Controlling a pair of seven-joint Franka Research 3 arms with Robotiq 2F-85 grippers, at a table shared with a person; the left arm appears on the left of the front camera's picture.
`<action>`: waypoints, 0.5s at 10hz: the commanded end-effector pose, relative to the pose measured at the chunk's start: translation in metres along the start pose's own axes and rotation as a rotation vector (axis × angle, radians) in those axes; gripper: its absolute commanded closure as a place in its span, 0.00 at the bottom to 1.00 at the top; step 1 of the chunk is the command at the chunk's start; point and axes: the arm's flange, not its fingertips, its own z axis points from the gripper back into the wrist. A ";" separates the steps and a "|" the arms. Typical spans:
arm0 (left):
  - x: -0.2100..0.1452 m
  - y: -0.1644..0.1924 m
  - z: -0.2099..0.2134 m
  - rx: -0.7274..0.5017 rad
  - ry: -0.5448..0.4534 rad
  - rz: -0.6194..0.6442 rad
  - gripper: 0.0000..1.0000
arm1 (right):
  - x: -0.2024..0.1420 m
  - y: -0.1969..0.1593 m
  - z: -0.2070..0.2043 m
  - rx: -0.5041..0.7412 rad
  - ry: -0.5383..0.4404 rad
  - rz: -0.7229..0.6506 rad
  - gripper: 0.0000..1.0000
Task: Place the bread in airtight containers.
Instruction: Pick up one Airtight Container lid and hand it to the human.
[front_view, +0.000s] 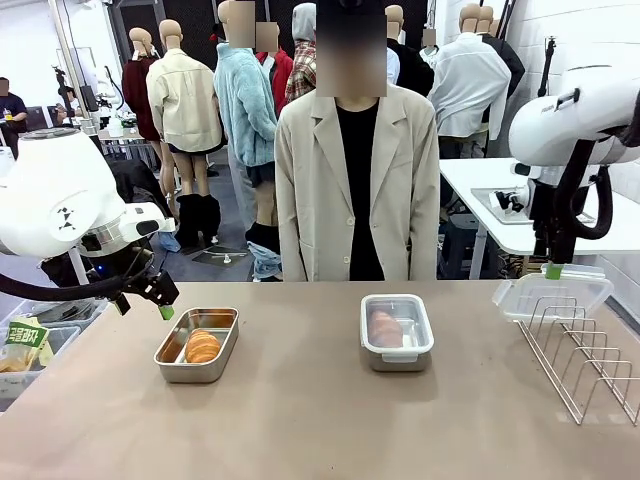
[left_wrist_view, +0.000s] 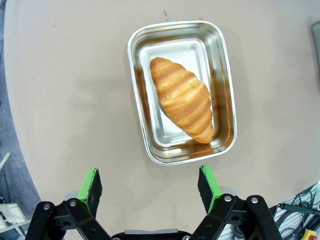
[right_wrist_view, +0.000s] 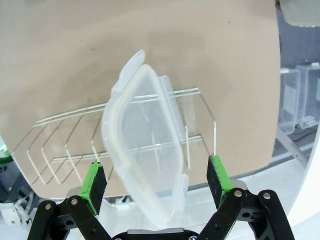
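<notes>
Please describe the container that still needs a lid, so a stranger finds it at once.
On the beige table, look toward the robot's left side. There sits a shiny rectangular steel tin holding a golden croissant roll. Unlike the other tin, it carries no clear lid.

The left arm comes in low from the left side, its hand (front_view: 143, 297) pointing down with the green-padded fingers (left_wrist_view: 91, 183) spread wide and nothing between them. The right arm hangs at the right edge; its hand (right_wrist_view: 157, 185) also stands wide apart, apparently gripping nothing.
</notes>
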 end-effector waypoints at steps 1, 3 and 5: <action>0.001 -0.001 0.000 0.007 -0.009 0.016 0.00 | 0.003 -0.006 -0.007 0.016 -0.016 0.012 0.00; 0.001 -0.001 0.000 0.007 -0.009 0.016 0.00 | 0.005 -0.010 -0.020 0.063 -0.014 0.023 0.00; 0.001 -0.001 0.000 0.007 -0.009 0.016 0.00 | 0.007 -0.012 -0.034 0.065 -0.003 0.009 0.00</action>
